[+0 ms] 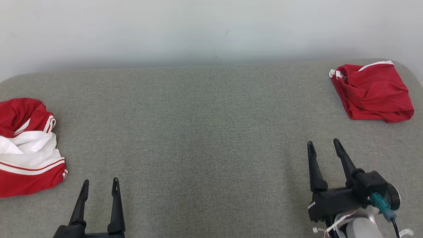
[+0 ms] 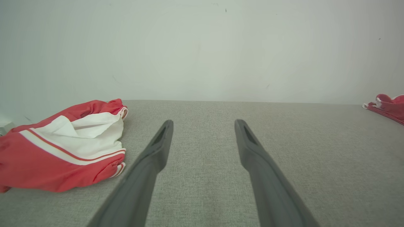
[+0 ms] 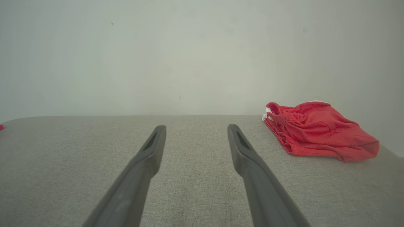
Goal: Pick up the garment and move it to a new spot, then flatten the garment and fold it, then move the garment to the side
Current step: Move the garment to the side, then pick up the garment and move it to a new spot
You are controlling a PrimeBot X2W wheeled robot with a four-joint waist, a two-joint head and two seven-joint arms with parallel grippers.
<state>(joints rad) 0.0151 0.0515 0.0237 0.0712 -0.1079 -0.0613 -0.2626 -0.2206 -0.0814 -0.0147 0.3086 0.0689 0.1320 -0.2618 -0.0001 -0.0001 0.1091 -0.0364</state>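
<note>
Grey surface (image 1: 211,132) holds a red-and-white garment (image 1: 26,148), partly cropped.

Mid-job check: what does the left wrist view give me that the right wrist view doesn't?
Left wrist: most of the red-and-white garment, crumpled, left of the open left gripper.
Right wrist: the whole red garment, bunched, right of the open right gripper.
Both: the grey surface, the pale wall behind it, and some of the red garment, cut off at the left wrist view's right edge.
</note>
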